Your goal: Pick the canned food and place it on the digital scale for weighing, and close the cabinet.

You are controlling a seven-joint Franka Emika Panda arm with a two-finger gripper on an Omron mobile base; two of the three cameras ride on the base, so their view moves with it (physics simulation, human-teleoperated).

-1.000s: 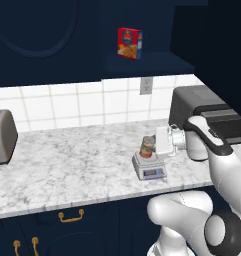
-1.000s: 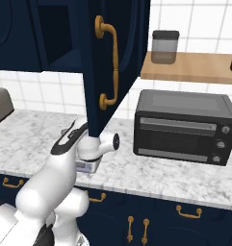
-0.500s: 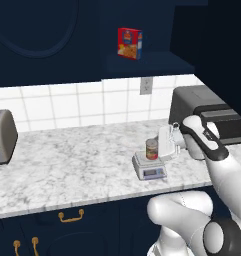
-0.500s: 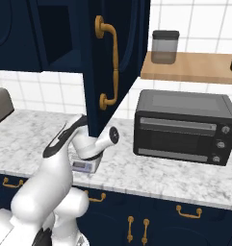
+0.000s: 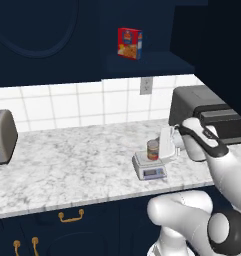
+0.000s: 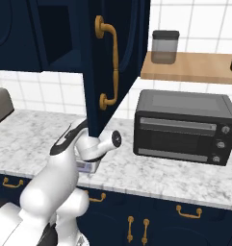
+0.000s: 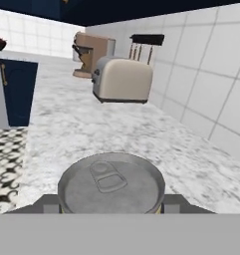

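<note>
Worktop (image 5: 67,165): you have grey-white marble under a white tiled wall, navy drawers with brass pulls below.
Room: a silver toaster (image 5: 1,137) sits at the left end, a black toaster oven (image 6: 182,126) at the right; a red-and-yellow box (image 5: 130,43) stands on the shelf inside the cabinet (image 6: 112,62) – its door hangs open, brass handle outward.
Digital scale (image 5: 149,166): near the front edge of the worktop, just left of the oven.
Canned food (image 5: 152,149): upright on the scale's platform.
Claw (image 5: 164,145): narrowed and closed on the canned food from its right side – your hand view looks straight at the silver lid (image 7: 111,186).
</note>
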